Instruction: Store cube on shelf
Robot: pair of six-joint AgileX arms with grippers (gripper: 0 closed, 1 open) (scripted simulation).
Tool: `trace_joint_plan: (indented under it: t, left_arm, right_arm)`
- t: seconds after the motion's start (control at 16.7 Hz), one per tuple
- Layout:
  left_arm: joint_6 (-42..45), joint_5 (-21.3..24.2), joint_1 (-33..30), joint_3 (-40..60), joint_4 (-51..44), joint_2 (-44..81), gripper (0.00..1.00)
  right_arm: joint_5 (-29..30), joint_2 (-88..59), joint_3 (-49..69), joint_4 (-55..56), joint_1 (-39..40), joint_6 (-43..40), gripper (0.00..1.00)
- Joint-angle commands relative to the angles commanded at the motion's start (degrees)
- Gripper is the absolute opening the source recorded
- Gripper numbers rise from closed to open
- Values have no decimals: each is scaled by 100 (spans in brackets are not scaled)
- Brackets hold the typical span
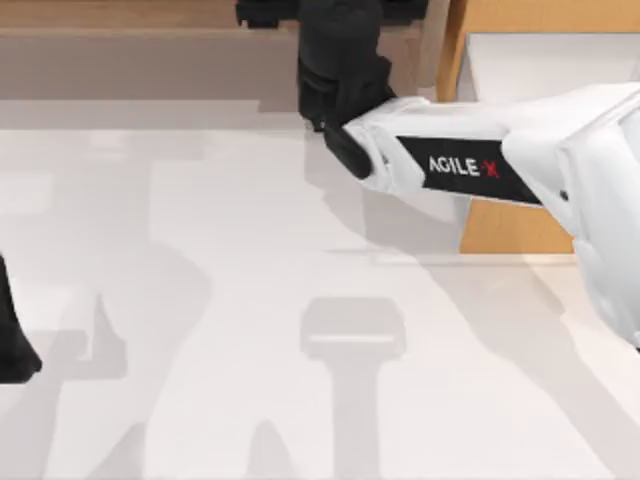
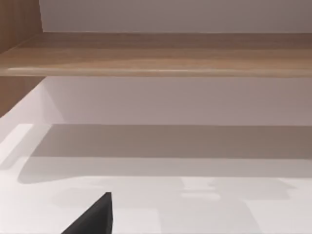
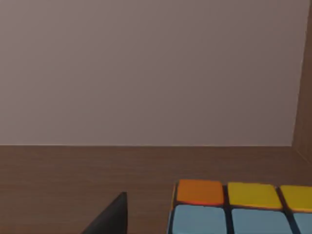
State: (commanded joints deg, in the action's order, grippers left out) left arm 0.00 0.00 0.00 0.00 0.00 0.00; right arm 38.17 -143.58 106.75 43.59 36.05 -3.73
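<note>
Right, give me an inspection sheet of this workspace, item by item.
Surface: white table, shadows across it.
Job's things: cube, orange, yellow and pale blue tiles, seen over the brown board of the shelf, near its upright side panel; whether it rests there cannot be told.
Clutter: nothing seen.
Grippers: right gripper reached to the shelf at the table's far edge; left gripper at the table's left edge.
Cables: nothing seen.
Surroundings: lighter wood cabinet on the right; plain wall behind the shelf.
</note>
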Motion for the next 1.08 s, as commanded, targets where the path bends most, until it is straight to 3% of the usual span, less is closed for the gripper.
trace_joint_plan:
  t: [0.6, 1.08]
  left_arm:
    - [0, 0, 0, 0, 0, 0, 100]
    - [0, 0, 0, 0, 0, 0, 100]
  right_arm:
    - [-159, 137, -343, 286, 91, -259, 100]
    - [-1165, 1311, -3508, 2527, 338, -2587, 100]
